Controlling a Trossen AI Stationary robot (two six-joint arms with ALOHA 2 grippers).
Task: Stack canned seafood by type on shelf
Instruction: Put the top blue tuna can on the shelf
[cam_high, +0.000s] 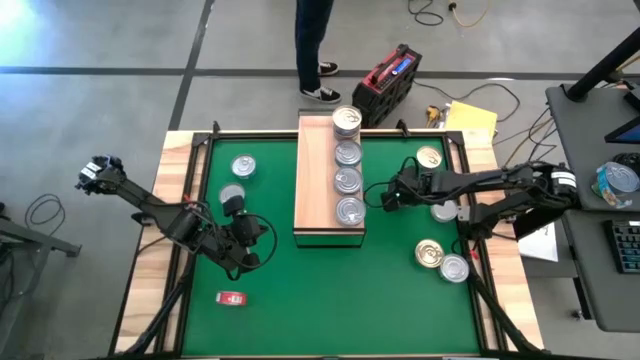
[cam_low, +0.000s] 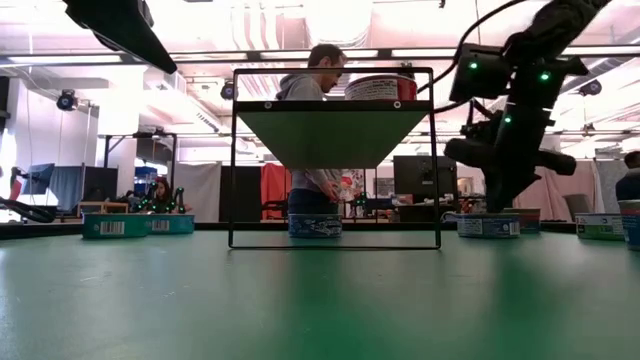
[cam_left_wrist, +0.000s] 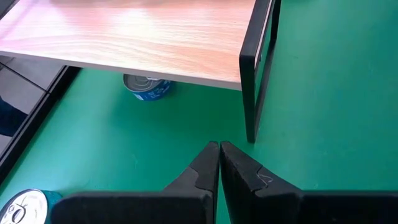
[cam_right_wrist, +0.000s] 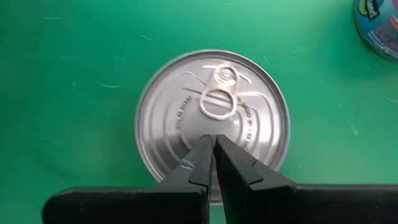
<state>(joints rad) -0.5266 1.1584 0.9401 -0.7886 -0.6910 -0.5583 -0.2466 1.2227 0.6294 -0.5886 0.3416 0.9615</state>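
The shelf (cam_high: 318, 180) is a light-wood board on a dark frame, with a row of several silver-lidded tins (cam_high: 347, 153) on top and one tin (cam_left_wrist: 147, 86) under it. My right gripper (cam_high: 385, 195) is shut and points down over a silver tin (cam_right_wrist: 211, 118) on the green mat, right of the shelf. My left gripper (cam_high: 245, 242) is shut and hovers over the mat left of the shelf's near end. Two silver tins (cam_high: 243, 167) sit on the mat's left. Gold-lidded tins (cam_high: 429, 158) (cam_high: 430, 253) and silver ones (cam_high: 454, 268) sit on the right. My right gripper's shut fingertips (cam_right_wrist: 202, 155) stand over the silver tin's lid (cam_right_wrist: 180, 124), just short of its pull ring (cam_right_wrist: 217, 102), coming from above. I cannot tell whether they touch the lid. The tin rests flat on the mat.
A small red flat object (cam_high: 231, 298) lies on the mat near the front left. The mat's wooden border (cam_high: 180, 180) frames the work area. A person (cam_high: 315, 50) stands beyond the far edge beside a red toolbox (cam_high: 392, 75). A blue-labelled tin (cam_right_wrist: 379, 25) lies close to the right gripper's tin.
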